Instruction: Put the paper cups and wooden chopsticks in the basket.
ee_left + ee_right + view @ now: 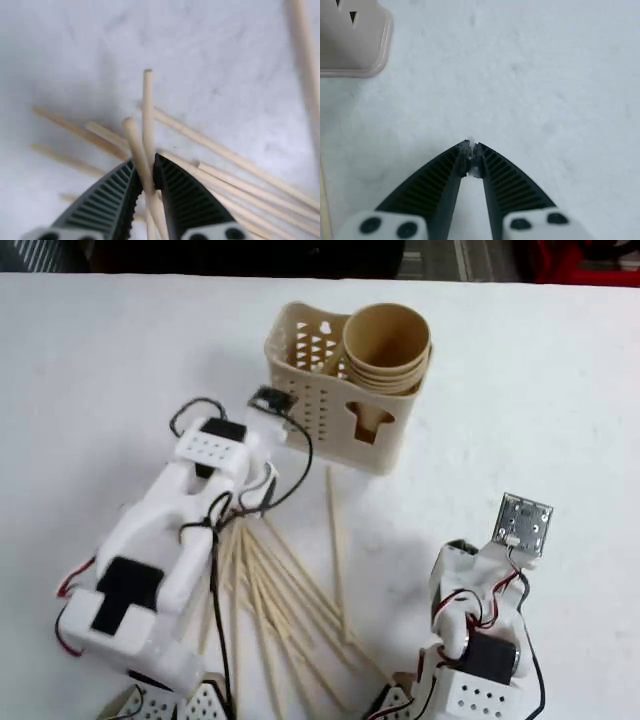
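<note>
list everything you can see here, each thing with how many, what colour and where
basket: one, beige, perforated, far middle of the table
paper cups: one nested stack, exact number unclear, tan, standing in the basket
wooden chopsticks: roughly a dozen, pale wood, fanned out on the table between the arms; one lies apart, pointing toward the basket
table: one, white
left arm: one, white, over the chopsticks
left gripper: one, black, shut on a chopstick
right arm: one, white, at the near edge
right gripper: one, black, shut, holding nothing, over bare table
</note>
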Motion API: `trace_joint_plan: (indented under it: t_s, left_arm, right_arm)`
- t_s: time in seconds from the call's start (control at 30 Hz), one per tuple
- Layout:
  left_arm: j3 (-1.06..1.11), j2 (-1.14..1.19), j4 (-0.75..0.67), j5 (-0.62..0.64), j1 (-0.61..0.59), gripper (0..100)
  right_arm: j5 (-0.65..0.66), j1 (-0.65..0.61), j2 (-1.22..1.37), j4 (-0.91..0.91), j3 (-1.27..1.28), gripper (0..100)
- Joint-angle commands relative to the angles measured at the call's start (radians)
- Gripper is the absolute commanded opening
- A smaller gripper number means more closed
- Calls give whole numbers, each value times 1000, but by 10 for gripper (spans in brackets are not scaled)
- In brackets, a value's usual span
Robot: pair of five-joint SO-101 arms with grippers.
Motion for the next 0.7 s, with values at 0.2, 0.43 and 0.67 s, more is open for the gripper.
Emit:
trace_joint_plan:
  t_s: [0.2,0.43,0.67]
  left_arm:
    - [-141,-335,123,-71,-12,22]
    - [-376,-430,207,-71,-10,21]
    - [-651,-430,239,-63,-2,21]
  right_arm:
    - [9,12,-10,-21,-3,18]
    - [8,12,-10,-19,-3,18]
    - [5,12,-10,-19,-3,18]
